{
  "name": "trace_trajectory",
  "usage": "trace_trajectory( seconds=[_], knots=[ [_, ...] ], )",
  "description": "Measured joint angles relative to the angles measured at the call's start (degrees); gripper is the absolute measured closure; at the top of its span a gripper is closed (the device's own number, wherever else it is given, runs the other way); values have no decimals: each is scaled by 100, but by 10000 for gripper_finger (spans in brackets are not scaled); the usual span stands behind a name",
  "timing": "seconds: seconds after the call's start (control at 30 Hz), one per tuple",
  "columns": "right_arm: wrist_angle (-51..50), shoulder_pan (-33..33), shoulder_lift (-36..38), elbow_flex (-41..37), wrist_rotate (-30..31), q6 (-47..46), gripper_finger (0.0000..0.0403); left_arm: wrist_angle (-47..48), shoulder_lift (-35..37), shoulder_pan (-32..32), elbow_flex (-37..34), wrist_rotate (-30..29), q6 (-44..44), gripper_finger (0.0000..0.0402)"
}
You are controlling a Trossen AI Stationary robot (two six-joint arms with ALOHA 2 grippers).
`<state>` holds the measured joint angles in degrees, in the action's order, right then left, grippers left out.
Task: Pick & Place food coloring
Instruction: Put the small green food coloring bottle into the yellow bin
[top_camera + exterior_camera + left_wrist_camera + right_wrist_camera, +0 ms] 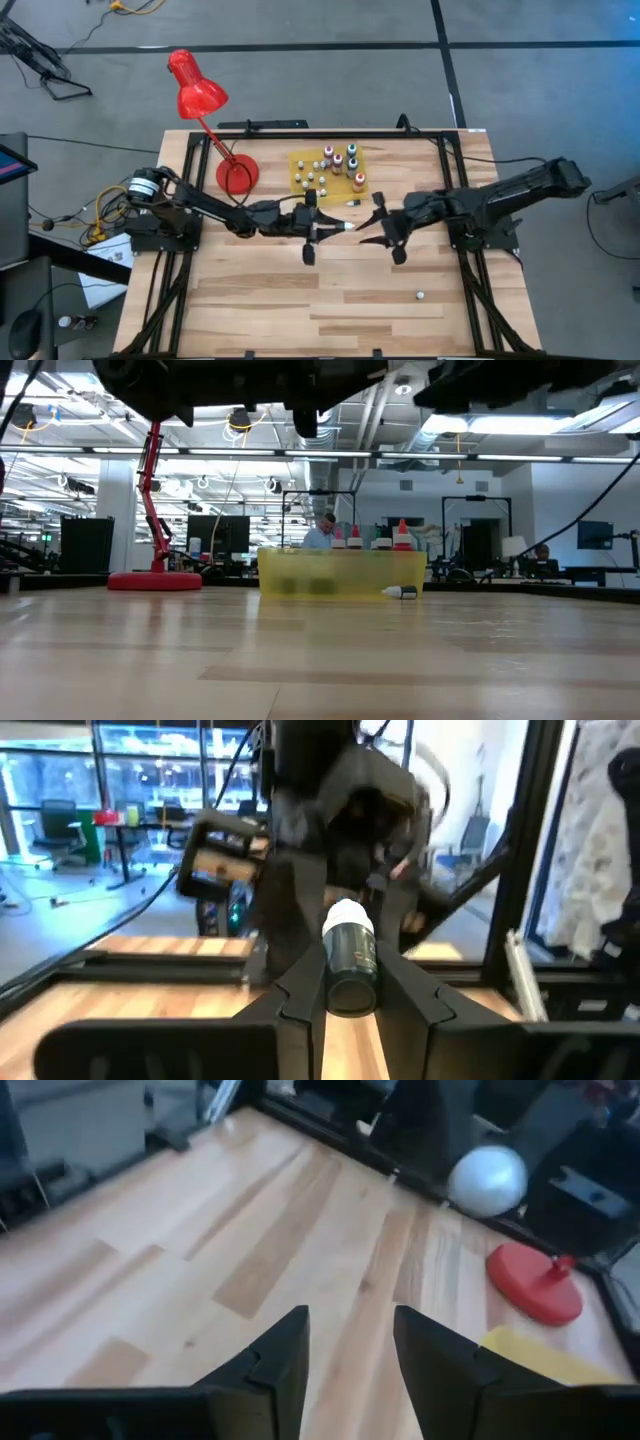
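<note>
Food coloring bottle (350,965) sits partly hidden between left jaws

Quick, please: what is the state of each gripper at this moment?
Left gripper: closed on a dark food coloring bottle with a pale cap, above the table's middle.
Right gripper: open, nothing between its fingers, facing the left one.

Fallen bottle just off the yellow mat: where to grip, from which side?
Grip the fallen bottle mid-body, probably from straight above, fingers across its length. It lies flat on the table, just clear of the yellow mat, so its cap offers no upright hold.
</note>
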<state>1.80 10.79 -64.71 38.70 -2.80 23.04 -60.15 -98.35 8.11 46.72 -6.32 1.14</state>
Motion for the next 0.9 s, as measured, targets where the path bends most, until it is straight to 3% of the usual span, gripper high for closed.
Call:
trace_trajectory(
  seconds=[0.17, 0.43, 0.63, 0.9],
  knots=[
    [96, 46, -479, 206, 640, 143, 248, 19, -35, 7, 0, -1, 197, 346],
    [-980, 181, -497, 821, 2282, -32, 235, -17, -35, 21, 2, -33, 261, 346],
    [-1666, 360, -456, 1294, 2393, -400, 204, -39, -35, -7, 2, -103, 236, 346],
    [-1535, 631, -506, 1470, 2257, -326, 159, -55, -35, -8, 2, -106, 163, 346]
  ],
)
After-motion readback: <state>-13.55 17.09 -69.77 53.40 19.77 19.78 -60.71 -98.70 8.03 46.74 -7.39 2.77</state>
